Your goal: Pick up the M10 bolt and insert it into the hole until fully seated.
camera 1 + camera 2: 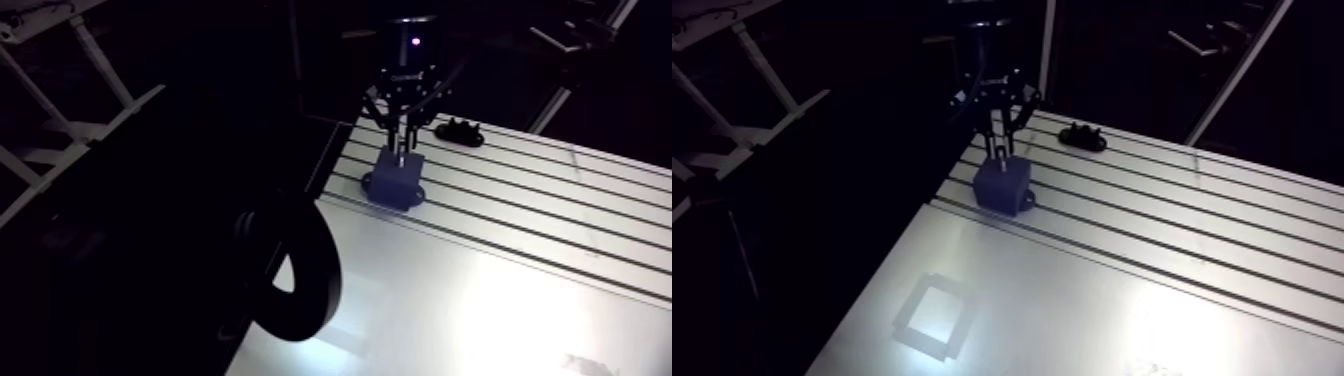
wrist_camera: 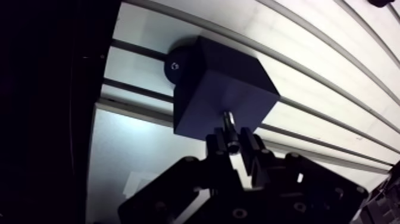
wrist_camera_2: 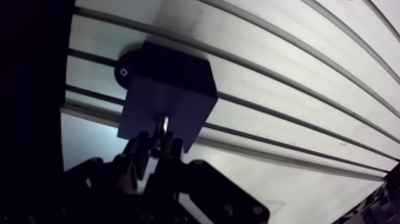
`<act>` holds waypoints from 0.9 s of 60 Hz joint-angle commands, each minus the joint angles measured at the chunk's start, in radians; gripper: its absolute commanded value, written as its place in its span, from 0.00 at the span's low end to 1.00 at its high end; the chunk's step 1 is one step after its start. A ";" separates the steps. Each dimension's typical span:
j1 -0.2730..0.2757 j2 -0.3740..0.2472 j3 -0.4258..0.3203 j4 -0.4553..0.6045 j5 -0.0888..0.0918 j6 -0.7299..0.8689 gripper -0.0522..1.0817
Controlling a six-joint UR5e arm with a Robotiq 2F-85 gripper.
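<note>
A dark blue block (image 2: 223, 92) stands on the slotted aluminium table (image 1: 560, 200) near its left edge, fixed by round feet (image 2: 174, 64) on two opposite sides. My gripper (image 2: 233, 143) hangs straight over the block, shut on the M10 bolt (image 2: 228, 123). The bolt's metal shank points down at the block's top face, its tip at or in the top surface; the hole itself is hidden by the bolt. In the arm view the gripper (image 1: 1000, 150) sits just above the block (image 1: 1002, 183).
A small black fixture (image 1: 1082, 137) lies on the table behind the block. A smooth plate (image 1: 1072, 310) covers the table's near part. The table's left edge drops off close beside the block. A black ring-shaped part (image 1: 290, 270) of the arm looms in the foreground.
</note>
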 commanded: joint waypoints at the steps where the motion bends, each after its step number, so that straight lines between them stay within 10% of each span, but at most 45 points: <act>1: -0.003 0.000 0.001 -0.001 0.000 0.000 0.94; 30: -0.005 0.000 0.016 -0.001 -0.003 -0.004 0.74; 39: -0.005 -0.001 0.016 -0.001 -0.005 -0.001 0.07; 54: -0.004 -0.004 0.031 -0.039 -0.006 -0.005 0.05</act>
